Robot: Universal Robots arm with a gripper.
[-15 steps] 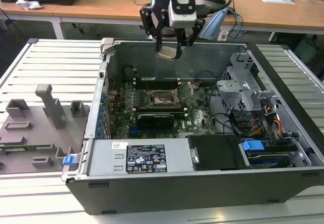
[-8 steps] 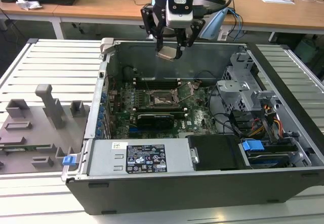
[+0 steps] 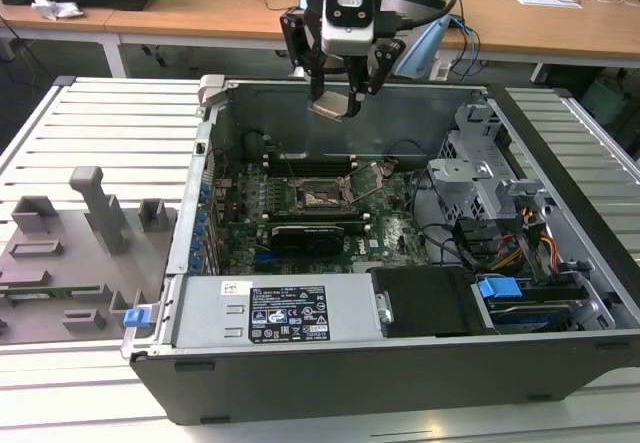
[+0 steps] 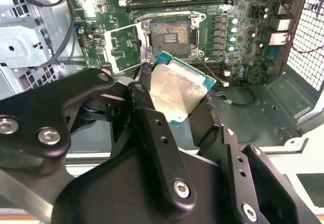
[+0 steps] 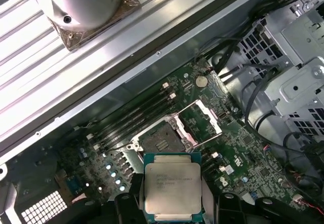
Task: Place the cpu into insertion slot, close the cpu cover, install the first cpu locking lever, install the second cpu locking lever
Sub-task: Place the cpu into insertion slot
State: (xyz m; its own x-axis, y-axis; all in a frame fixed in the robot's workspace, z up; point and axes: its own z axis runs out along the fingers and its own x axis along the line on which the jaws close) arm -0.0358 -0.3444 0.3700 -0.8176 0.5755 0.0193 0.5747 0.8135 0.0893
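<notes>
**Chip in the fingers, socket lying open**

In the exterior view, the black two-fingered gripper (image 3: 338,101) hangs well above the insertion slot (image 3: 322,196), a square dark socket with a silvery rim set in the green circuit board (image 3: 395,235). It hangs over the far wall of the open grey computer case (image 3: 400,373). Its fingers are closed on the cpu (image 3: 333,107), a small flat square chip with a dull silver-grey metal top, which sits tilted between them. The cpu cover (image 3: 374,179), a thin silvery metal frame with a cut-out middle, is swung up on the exterior view's right of the slot.

In the second wrist view, the cpu (image 4: 179,90) is pinched at two opposite edges by the gripper (image 4: 177,110). It is apart from the insertion slot (image 4: 169,34), whose bare contact field is uncovered. The cpu cover (image 4: 121,47) lies flipped open just beside the slot.

In the first wrist view, the cpu (image 5: 172,186) shows its printed metal top between the black fingers (image 5: 126,206). The insertion slot (image 5: 159,140) has nothing in it. The cpu cover (image 5: 202,120) is hinged back at the slot's edge, and long narrow black memory slots (image 5: 136,115) run beside it.
</notes>
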